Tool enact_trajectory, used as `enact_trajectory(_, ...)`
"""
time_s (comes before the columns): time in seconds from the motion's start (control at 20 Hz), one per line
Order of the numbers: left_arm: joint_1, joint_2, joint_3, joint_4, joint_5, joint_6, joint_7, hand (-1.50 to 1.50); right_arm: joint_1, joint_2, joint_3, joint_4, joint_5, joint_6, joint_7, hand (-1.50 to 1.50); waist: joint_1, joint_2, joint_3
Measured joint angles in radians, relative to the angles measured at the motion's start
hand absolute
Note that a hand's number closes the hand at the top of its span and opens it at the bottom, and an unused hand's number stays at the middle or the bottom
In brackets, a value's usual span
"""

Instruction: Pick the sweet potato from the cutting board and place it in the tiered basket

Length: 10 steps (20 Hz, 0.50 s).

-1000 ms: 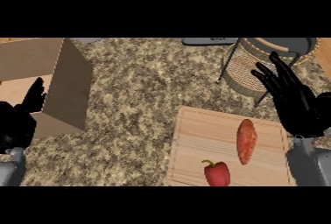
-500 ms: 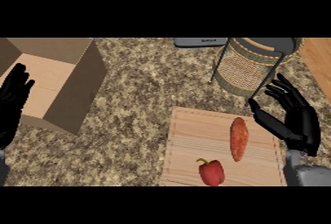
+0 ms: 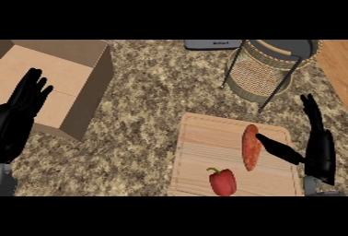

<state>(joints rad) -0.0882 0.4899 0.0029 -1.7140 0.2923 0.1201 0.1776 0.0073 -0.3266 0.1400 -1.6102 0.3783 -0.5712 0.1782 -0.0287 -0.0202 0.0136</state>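
An orange sweet potato (image 3: 250, 146) lies lengthwise on the pale wooden cutting board (image 3: 204, 147) at the lower right. My right hand (image 3: 319, 148) is open just right of it, thumb stretched out and touching or overlapping the potato's right side, fingers pointing up. The tiered basket (image 3: 265, 69), woven with a dark wire frame, stands at the upper right behind the board. My left hand (image 3: 19, 115) rests open at the far left edge, fingers up, over the cardboard box.
A red bell pepper (image 3: 222, 181) sits on the board's near edge, below the sweet potato. An open cardboard box (image 3: 65, 83) fills the upper left. A grey appliance (image 3: 212, 44) shows at the top edge. The counter's wooden edge (image 3: 334, 64) runs along the right.
My right hand has dropped lower and closed in on the sweet potato, its thumb now reaching the potato. The view has shifted, and the left hand shows more open at the left edge.
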Motion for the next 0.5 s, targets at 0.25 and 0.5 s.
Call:
enact_trajectory(0.25, 0.001, -0.008, -0.008, -0.027, 0.000, -0.005, 0.012, 0.00, 0.032, -0.129, 0.090, -0.022, 0.133, 0.172, 0.200, -1.50, 0.006, 0.005, -0.006)
enact_trajectory(0.5, 0.002, -0.012, -0.015, -0.038, 0.005, -0.020, 0.022, 0.00, 0.014, -0.184, 0.193, -0.101, 0.167, 0.402, 0.445, -1.50, 0.021, 0.007, -0.006)
